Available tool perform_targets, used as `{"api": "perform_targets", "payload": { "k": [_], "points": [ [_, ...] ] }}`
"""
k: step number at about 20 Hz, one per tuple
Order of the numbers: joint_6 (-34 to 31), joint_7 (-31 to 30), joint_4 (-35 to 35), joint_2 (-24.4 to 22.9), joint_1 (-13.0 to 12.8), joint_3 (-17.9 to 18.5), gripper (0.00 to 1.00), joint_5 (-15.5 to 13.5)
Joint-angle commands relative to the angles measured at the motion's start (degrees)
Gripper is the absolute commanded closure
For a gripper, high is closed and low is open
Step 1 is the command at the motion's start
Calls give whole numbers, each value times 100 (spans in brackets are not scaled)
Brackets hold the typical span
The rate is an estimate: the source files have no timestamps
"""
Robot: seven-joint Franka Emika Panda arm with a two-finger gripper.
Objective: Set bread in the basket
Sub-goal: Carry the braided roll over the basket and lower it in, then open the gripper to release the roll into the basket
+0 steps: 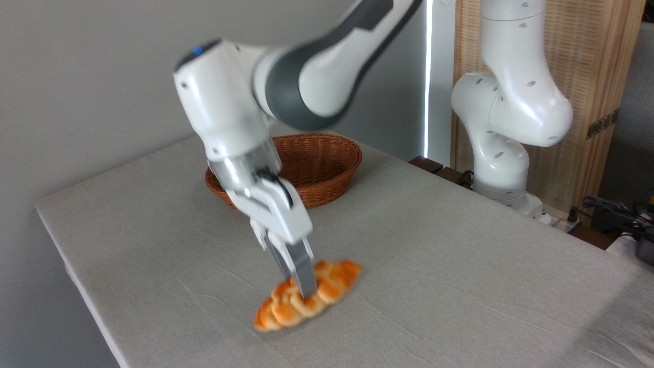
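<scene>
**Gripper straddling the braided bread near the table's front**

The gripper point(299, 289) is reaching down at a slant from the upper left, and its fingers point(305, 278) are standing over the middle of the bread point(306, 301). One finger is crossing in front of the loaf and the other is showing just behind it, so the jaws are sitting on either side of the loaf's waist. The frame is slightly blurred here, and the jaws are gripping the loaf.

The bread is just being lifted off the table point(460, 286), which is wearing a pale grey cloth with soft creases. The loaf is running diagonally, its lower end pointing toward the front left and its upper end toward the right. Its plaits are shining golden orange.

The basket point(327, 168) is sitting farther back on the table, well apart from the bread, partly hidden behind the arm's wrist. What shows of its inside is bare weave.

The arm's white base point(506, 148) is standing at the table's far right edge, in front of a wooden slatted panel point(598, 76).
</scene>
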Motion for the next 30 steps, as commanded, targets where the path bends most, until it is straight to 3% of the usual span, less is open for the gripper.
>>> {"api": "perform_targets", "payload": {
  "k": [1, 4, 7, 8, 11, 17, 18, 20, 23, 30],
  "points": [
    [-1481, -16, 896, -227, 9, -481, 66, -331],
    [-2177, -34, 986, -622, 9, -990, 65, -437],
    [-2565, -480, 950, -860, -70, -1491, 54, -1024],
    [-2575, -813, 898, -939, -192, -1606, 54, -1131],
    [-2522, -1719, 819, -966, -938, -1651, 49, -1333],
    [-2286, -2038, -6, -1071, -1766, -1695, 47, -1281],
    [-2102, -2047, -173, -1106, -1802, -1695, 38, -1281],
    [-1724, -2082, -393, -1098, -1837, -1704, 3, -1281],
    [-1231, -2108, -623, -1054, -1907, -1730, 0, -1334],
    [-1248, -2108, -728, -1045, -1899, -1730, 0, -1352]
  ]
}}
